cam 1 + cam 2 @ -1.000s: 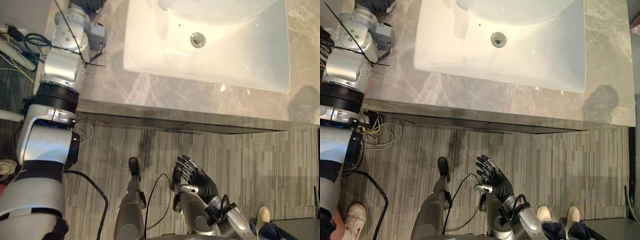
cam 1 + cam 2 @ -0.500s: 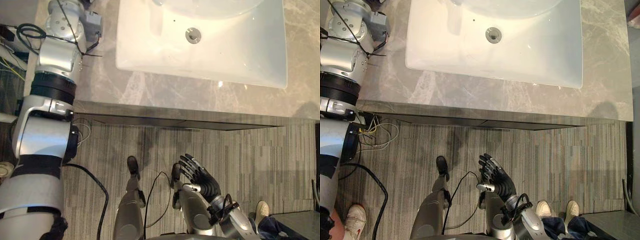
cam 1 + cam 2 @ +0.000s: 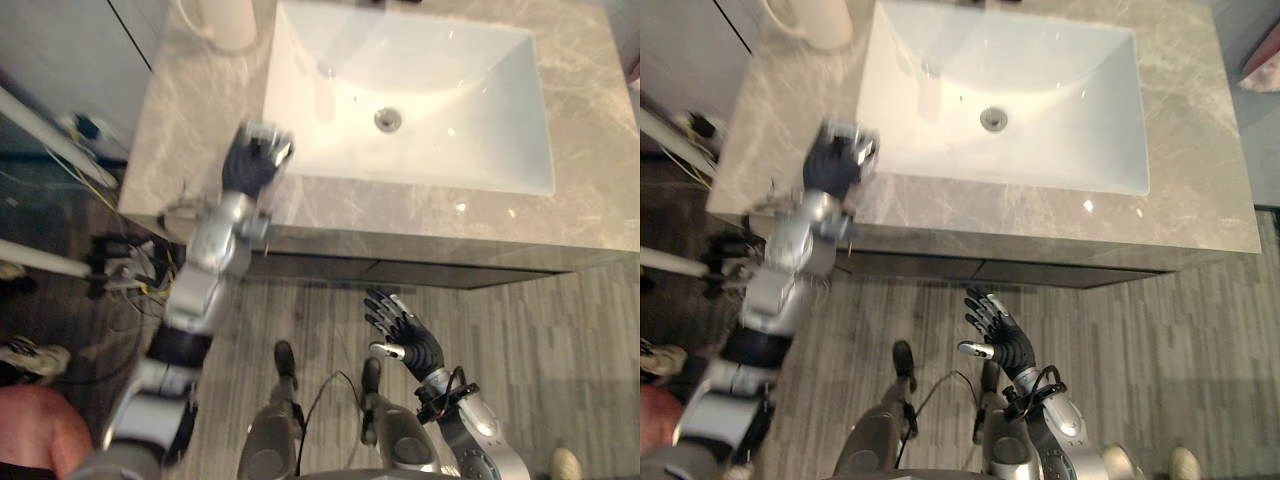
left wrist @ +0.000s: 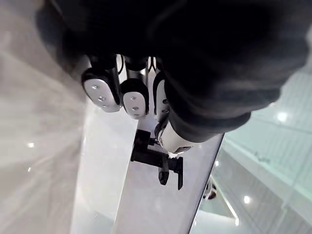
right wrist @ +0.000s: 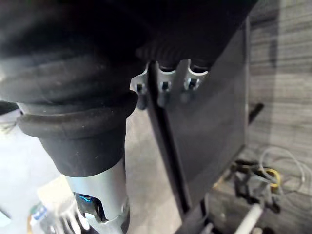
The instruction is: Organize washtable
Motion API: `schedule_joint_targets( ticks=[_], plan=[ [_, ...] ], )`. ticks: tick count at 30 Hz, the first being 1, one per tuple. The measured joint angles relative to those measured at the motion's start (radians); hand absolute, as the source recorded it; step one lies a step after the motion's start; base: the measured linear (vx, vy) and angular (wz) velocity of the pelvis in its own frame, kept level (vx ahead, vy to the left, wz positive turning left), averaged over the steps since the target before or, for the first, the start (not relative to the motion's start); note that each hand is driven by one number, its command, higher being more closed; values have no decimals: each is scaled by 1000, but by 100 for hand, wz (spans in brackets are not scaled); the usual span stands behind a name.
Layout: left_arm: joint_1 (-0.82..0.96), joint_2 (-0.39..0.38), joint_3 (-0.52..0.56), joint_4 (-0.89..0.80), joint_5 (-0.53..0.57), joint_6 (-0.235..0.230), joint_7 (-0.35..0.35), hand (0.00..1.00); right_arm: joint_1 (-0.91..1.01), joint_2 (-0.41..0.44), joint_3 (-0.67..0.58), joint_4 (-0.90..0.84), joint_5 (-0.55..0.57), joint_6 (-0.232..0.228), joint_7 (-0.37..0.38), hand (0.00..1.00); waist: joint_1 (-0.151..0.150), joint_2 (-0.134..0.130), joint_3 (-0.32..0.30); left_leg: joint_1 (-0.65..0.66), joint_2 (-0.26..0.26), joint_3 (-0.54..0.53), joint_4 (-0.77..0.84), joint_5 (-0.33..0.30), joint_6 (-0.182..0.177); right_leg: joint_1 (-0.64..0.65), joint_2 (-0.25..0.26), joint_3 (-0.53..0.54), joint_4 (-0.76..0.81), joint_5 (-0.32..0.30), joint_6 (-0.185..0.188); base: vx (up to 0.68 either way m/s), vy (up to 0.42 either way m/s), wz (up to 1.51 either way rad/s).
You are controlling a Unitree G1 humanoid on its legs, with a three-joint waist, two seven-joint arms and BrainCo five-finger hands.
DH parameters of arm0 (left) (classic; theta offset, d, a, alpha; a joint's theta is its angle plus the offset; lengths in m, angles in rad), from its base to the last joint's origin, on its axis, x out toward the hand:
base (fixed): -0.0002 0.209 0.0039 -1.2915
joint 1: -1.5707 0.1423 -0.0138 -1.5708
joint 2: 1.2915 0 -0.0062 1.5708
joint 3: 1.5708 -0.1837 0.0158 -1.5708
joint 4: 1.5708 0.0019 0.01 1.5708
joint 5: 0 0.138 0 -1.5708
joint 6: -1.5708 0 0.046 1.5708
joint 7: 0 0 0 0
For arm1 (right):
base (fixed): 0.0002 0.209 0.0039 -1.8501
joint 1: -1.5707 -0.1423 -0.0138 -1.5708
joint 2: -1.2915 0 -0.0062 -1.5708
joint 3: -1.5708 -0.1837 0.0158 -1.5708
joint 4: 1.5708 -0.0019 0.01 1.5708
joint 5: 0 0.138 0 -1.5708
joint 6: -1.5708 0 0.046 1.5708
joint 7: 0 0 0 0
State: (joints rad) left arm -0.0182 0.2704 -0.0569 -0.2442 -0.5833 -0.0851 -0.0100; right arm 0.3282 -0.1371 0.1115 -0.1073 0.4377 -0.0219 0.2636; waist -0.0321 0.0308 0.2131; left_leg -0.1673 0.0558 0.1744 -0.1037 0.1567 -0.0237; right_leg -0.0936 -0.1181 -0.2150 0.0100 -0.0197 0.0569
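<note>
Fingers spread on right hand [image 3: 410, 340], closed on left hand [image 3: 252, 162] by sink [image 3: 490, 130], facing faucet [image 4: 157, 158].

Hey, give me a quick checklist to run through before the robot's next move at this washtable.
1. Left hand over the countertop, near the sink's front left corner: ok.
2. Left hand holding anything: no, it is closed and empty.
3. Right hand free: ok, open, low in front of the cabinet, holding nothing.
4. White mug upright at the countertop's back left: ok, apart from both hands.
5. Drain uncovered in the sink: ok.
</note>
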Motion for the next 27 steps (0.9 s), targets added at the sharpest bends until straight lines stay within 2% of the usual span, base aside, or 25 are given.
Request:
schedule_joint_targets(
  ticks=[2, 4, 5, 8, 10, 13, 15, 18, 21, 22, 27],
  plan=[
    [162, -54, 26, -70, 0, -1, -19, 100, 23, 23, -50, 7, -11, 0, -3, 0, 13, 14, -34, 21, 0, -3, 0, -2, -3, 24, 0, -4, -6, -3, 1, 24, 7, 5],
    [272, -91, 28, -86, -14, 0, -50, 100, 59, 40, -86, 7, -19, 0, -3, 0, 20, 13, -58, 43, 0, -7, 0, -6, -6, 52, 0, -9, -13, -4, 3, 26, 4, 8],
    [355, -125, 27, -86, -47, 2, -71, 0, 94, 55, -108, 8, -21, 0, -2, 0, 20, 10, -80, 53, -2, -12, 0, -7, -6, 66, -2, -18, -13, -12, 12, 30, 7, 12],
    [492, -184, 13, -81, -86, 24, -118, 0, 161, 90, -153, 33, -28, 3, -1, 0, 19, 1, -113, 64, -4, -18, 0, -7, -6, 82, -5, -28, -11, -16, 15, 21, 12, 12],
    [536, -191, -10, -62, -93, 34, -132, 0, 191, 95, -162, 55, -30, 8, 0, 0, 19, -2, -121, 75, -3, -20, 0, -9, -4, 95, -6, -29, -11, -17, 16, 6, 10, 7],
    [589, -195, -61, 14, -94, 49, -180, 0, 242, 108, -183, 84, -30, 11, 7, 0, 18, -4, -140, 93, -3, -19, 0, -17, -5, 108, -9, -26, -8, -19, 19, -7, 9, -4],
    [590, -214, -98, 126, -92, 59, -201, 0, 261, 113, -183, 125, -30, 11, 23, 0, 15, -4, -162, 94, -2, -17, 0, -16, -5, 108, -10, -25, -6, -19, 19, -12, 7, -3],
    [584, -230, -133, 237, -80, 63, -207, 0, 261, 119, -169, 175, -39, 11, 25, 0, 12, -5, -175, 101, -1, -12, 0, -19, -1, 110, -9, -16, -3, -19, 19, -9, 11, -5],
    [566, -230, -171, 353, -28, 68, -207, 0, 254, 119, -142, 240, -56, 9, 24, 0, 8, -11, -177, 114, -1, -9, 0, -21, 2, 124, -8, 0, -5, -19, 19, -1, 4, -1],
    [562, -231, -177, 375, -2, 70, -204, 0, 248, 120, -135, 257, -64, 9, 21, 0, 8, -5, -180, 114, -1, -6, 0, -21, 2, 122, -8, 7, -5, -19, 19, -3, 19, -13],
    [528, -225, -176, 382, 50, 75, -178, 0, 195, 116, -134, 271, -95, 8, -7, 0, 18, 1, -180, 104, 6, 69, 0, -26, 8, 66, -4, 110, 1, -19, 19, 2, 27, -43]
  ],
)
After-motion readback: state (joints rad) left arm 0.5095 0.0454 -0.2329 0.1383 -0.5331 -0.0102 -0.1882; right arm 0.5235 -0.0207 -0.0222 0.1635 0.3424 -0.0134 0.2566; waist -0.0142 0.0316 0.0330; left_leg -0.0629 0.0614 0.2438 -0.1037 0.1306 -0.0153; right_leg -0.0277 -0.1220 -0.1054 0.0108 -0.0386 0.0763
